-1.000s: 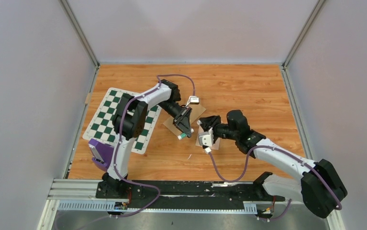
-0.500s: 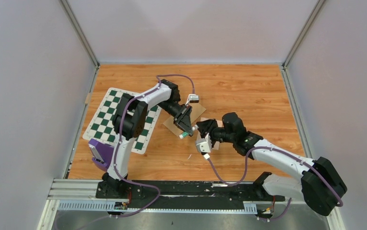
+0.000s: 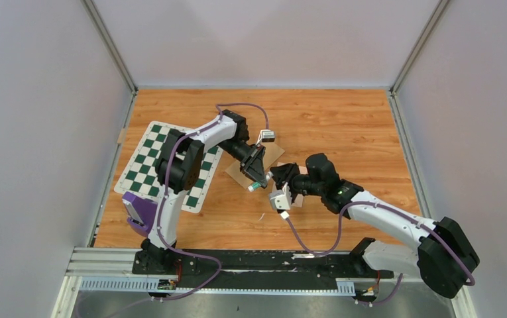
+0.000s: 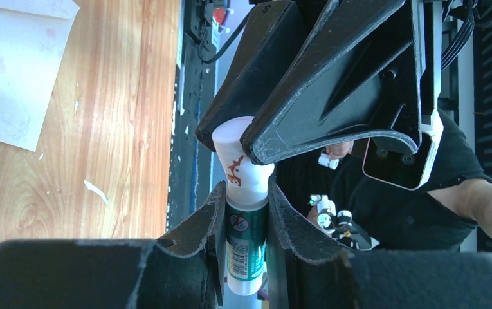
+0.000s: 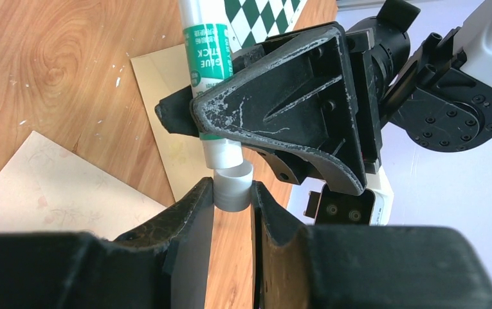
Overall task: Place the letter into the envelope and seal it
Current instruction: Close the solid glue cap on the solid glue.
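right gripper (image 5: 232, 191) slides in at frame centre, now clamps cap (image 5: 231, 177); left gripper (image 4: 246, 198) grips glue stick (image 4: 246, 246). recapping next probably, sealing prep.

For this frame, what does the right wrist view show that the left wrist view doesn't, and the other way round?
Only the right wrist view: the tan envelope on the table, the green checkered mat, and the printed name on the glue stick. Only the left wrist view: a person in a dark shirt beyond the table edge. Both: the left gripper clamping the glue stick's green body, the right gripper clamping its white cap, and the letter lying on the wooden table.
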`<state>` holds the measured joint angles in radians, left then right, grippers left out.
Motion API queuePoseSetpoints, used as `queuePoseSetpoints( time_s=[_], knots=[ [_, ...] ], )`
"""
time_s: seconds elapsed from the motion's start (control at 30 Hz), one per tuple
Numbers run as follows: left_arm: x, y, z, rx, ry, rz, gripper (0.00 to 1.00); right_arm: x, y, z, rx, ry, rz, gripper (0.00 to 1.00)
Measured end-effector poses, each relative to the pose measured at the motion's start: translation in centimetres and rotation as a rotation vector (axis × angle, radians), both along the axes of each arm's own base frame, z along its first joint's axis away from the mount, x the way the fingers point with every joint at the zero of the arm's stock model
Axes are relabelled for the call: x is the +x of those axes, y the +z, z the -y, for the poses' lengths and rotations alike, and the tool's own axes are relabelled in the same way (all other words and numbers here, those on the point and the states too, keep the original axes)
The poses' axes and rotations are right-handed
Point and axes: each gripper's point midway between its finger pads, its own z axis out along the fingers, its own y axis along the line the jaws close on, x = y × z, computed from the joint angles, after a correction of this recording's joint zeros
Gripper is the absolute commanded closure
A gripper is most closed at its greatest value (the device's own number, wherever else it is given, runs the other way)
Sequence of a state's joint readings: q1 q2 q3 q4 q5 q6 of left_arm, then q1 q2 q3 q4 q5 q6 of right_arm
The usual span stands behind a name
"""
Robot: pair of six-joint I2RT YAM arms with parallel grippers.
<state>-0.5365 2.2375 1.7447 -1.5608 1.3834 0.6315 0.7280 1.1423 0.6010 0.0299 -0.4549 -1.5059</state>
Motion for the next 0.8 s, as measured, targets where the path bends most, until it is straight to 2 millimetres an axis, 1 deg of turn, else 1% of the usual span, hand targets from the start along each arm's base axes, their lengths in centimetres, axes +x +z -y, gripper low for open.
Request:
queuePoseSetpoints(
  time_s=[0.3, 0.8],
  knots=[
    [-0.1, 0.09, -0.06, 0.006, 0.0, -0.01, 1.0, -0.67, 0.08, 0.21, -0.023, 0.022, 0.017, 0.97],
    [-0.15, 0.01, -0.07, 0.023, 0.004, -0.041, 1.0, -0.8, -0.01, -0.01, -0.083, 0.038, 0.025, 0.95]
  ],
)
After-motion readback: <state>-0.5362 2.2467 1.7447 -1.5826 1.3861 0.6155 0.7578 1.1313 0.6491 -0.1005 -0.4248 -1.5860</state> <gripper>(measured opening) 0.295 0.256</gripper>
